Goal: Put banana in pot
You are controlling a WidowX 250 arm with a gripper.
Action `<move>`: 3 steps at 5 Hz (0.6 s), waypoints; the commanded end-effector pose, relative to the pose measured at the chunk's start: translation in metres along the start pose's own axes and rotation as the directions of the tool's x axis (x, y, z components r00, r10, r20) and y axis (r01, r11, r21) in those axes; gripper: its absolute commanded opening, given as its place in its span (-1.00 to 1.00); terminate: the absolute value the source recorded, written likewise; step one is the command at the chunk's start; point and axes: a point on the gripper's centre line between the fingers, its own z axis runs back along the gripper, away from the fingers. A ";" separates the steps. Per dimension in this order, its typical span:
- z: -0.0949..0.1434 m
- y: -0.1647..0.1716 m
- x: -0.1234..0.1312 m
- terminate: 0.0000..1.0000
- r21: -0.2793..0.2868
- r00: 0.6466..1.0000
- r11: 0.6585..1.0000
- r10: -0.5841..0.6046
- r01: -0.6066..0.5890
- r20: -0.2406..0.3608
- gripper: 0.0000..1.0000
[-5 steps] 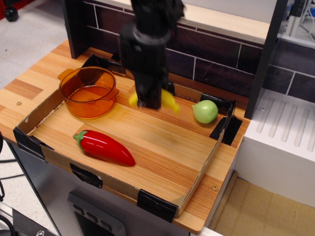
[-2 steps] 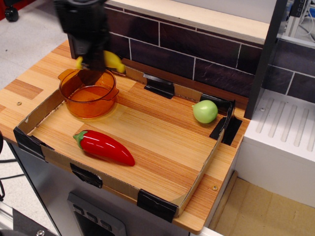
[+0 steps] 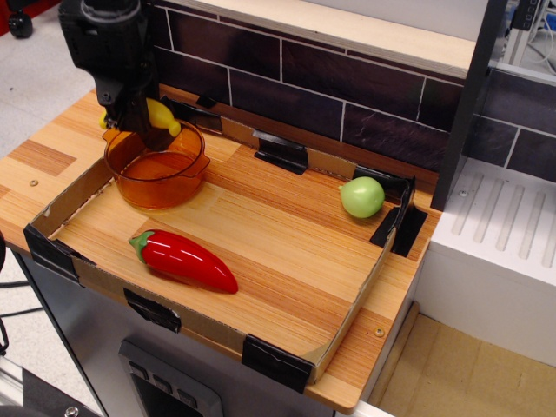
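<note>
In the upper left of the frame the pincer hangs over the far rim of the pot, clamped on the banana, whose yellow ends stick out on either side of the dark fingers. The banana sits above the pot's back edge, not over its middle, so in my judgement the step in hand is the release, and it would go best if the pincer came a little toward the near side and lower before letting go; dropped from here, the fruit may clip the rim and bounce onto the desk. Below the pot lies a red pepper, well apart. Toward the right a green fruit rests near the tray's far corner, out of the way.
</note>
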 end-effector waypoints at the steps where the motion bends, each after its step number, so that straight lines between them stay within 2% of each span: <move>1: 0.011 -0.019 0.010 -1.00 -0.030 0.999 0.999 -0.021 0.021 0.024 1.00; 3: 0.075 -0.025 0.000 -1.00 -0.073 0.996 0.997 -0.007 0.000 -0.094 1.00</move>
